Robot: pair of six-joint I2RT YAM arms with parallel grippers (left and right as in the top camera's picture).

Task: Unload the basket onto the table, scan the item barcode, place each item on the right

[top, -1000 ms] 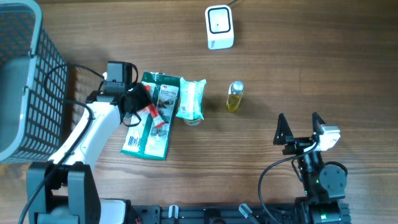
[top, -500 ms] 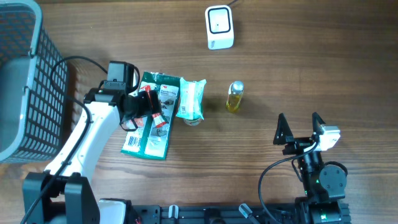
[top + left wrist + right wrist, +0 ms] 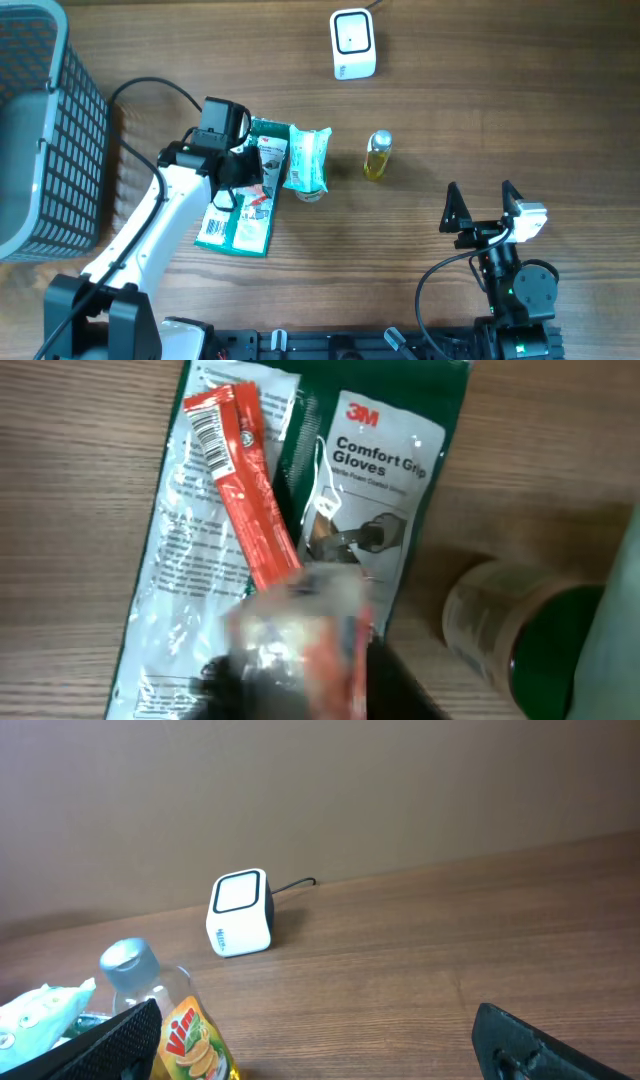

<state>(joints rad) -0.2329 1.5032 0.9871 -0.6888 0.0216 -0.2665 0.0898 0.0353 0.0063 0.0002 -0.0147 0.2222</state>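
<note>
We judge the red packet (image 3: 245,490) light, floppy and slick, best pinched mid-length; whether our left hand (image 3: 310,660) grips it we cannot tell, while the right hand (image 3: 480,190) gapes empty.

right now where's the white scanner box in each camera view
Overhead: the white scanner sits at top centre, near the table's far edge.
Left wrist: not in it.
Right wrist: the white scanner is left of centre, with its cable trailing to the right.
Shared landmark: the yellow bottle lies below the scanner in the overhead view and is at lower left in the right wrist view.
</note>
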